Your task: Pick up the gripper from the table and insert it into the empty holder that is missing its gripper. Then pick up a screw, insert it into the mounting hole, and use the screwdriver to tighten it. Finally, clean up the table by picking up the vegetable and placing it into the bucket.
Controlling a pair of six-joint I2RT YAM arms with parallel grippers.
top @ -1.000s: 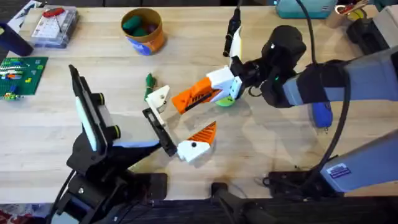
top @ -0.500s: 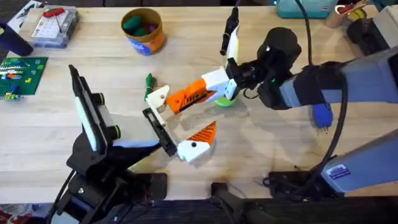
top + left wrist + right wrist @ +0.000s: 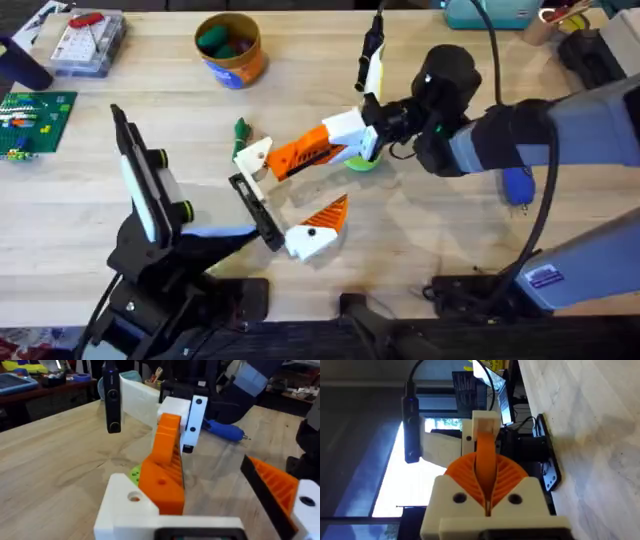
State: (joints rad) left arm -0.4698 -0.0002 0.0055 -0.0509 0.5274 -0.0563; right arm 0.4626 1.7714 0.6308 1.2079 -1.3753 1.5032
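Gripper (image 3: 305, 153): orange ribbed wedge at frame centre in the overhead view, pinched by the right gripper (image 3: 350, 135), its free end touching the holder (image 3: 254, 158).
Right gripper: fingers closed on the wedge's upper-right end.
Left gripper (image 3: 270, 222): lower centre, by the black rail (image 3: 256, 212); its fingers are wide open.
Holder: white pointed mount just left of centre.
Vegetable (image 3: 241, 129): small dark-green piece just above the holder.
Bucket (image 3: 229, 48): upper left of centre, on the table (image 3: 120, 220).
Screwdriver (image 3: 516, 185): blue, right of centre, partly under the right arm.
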